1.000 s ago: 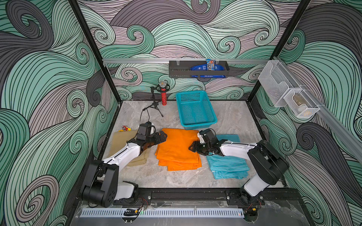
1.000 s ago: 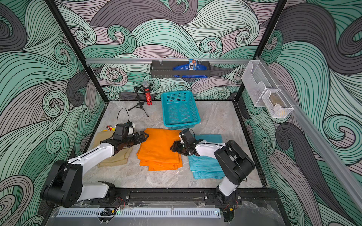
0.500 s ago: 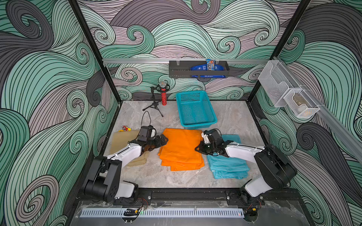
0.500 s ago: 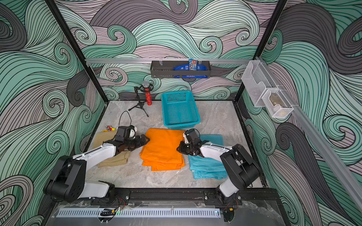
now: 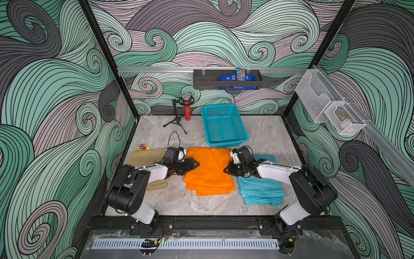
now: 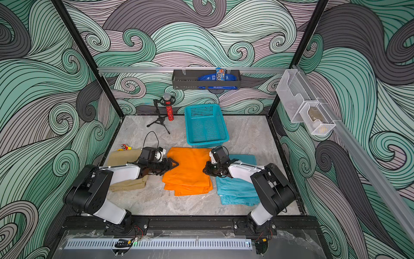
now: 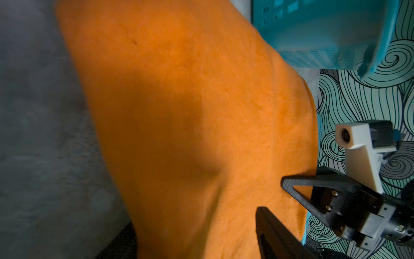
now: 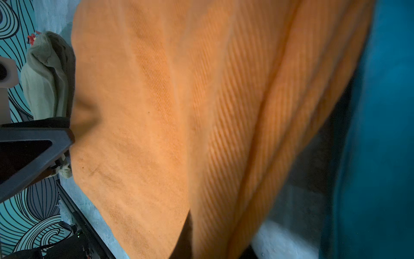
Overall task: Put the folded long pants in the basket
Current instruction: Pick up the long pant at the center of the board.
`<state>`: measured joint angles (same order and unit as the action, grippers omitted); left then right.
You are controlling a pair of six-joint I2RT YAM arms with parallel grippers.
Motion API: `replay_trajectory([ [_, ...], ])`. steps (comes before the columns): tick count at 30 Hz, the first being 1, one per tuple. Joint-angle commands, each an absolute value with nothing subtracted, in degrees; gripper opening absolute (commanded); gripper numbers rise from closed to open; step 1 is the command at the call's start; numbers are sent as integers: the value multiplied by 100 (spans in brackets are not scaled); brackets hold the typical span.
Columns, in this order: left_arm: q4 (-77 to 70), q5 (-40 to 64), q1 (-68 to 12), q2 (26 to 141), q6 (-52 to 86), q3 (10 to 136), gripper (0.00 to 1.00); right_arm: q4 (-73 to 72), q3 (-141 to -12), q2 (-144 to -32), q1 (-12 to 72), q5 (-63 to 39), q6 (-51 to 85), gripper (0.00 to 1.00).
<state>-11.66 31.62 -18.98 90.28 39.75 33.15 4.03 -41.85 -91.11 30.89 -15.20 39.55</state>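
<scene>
Right hand pinches orange pants; left hand part-open at their edge.

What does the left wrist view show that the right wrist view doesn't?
Only the left wrist view shows the basket wall beyond the orange pants, plus the right gripper at their edge. Only the right wrist view shows the tan pants and the left gripper at the opposite edge, with the turquoise pants alongside. Both are filled by the orange pants.
</scene>
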Motion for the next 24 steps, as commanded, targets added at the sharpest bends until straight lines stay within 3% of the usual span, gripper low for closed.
replay_trajectory([
  [1, -749, 3354, -2235, 9471, 4133, 3265, 56, 214, -4429, -9201, 3144, -1486, 3858, 0],
  [4, -779, 3421, -2241, 9557, 4157, 3355, 6, 213, -4461, -9235, 3196, -1456, 3869, 0],
  [5, -766, 3384, -2240, 9551, 4174, 3357, 0, 218, -4468, -9218, 3239, -1416, 3859, 0],
  [11, -572, 3204, -2246, 9158, 4191, 3388, 0, 223, -4523, -9041, 3509, -1314, 3795, 0],
  [24, 472, 2287, -2301, 6721, 4391, 3947, 0, 681, -5542, -8313, 4067, -1497, 3414, 0],
])
